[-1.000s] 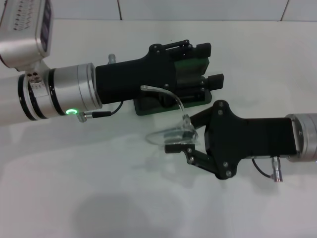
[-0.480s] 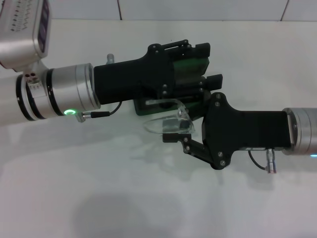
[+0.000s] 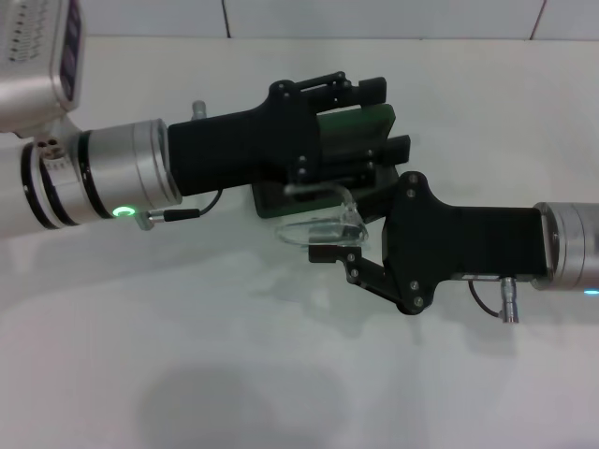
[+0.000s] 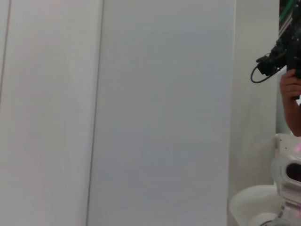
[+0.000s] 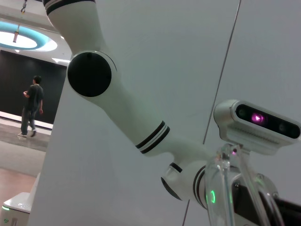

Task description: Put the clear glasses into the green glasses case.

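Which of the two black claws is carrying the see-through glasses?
The right tool, reaching in from the right, grips the clear glasses. The left tool instead holds the green glasses case.

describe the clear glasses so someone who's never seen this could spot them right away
On the white table, find where the two black grippers meet at the middle. The clear glasses sit pinched in the right gripper, just in front of the green glasses case under the left gripper. They alone are see-through, amid black and green parts.
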Available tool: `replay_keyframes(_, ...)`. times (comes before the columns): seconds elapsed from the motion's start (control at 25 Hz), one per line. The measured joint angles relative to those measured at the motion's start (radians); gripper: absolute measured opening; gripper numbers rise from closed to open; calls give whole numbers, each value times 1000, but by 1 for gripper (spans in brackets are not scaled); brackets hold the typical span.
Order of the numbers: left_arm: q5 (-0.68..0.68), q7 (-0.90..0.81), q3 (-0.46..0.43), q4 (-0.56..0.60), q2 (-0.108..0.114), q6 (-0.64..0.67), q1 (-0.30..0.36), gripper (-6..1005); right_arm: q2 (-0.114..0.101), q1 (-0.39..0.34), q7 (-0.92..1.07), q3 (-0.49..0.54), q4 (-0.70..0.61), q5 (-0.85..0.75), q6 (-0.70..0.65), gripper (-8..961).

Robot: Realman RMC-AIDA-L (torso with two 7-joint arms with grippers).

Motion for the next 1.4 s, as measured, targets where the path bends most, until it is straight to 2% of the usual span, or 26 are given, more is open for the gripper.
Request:
replay_keyframes(0.24,0,11,-32,0,1,0,12,711,-1,0,12,0,0,0,2,116)
replay_keyframes(1.08,2,16,-46,0,4,12,21,711,-5,-5,26,8,0,0,38,116)
replay_keyframes(1.2,1,31,-106,0,-4,11,40,711,-8,-10,21,8,-1,0,39,116)
replay_keyframes(1.4,0,68,-278,-3,-22,-22,94,711,-12,-35,21,9,-35,-5,104,116)
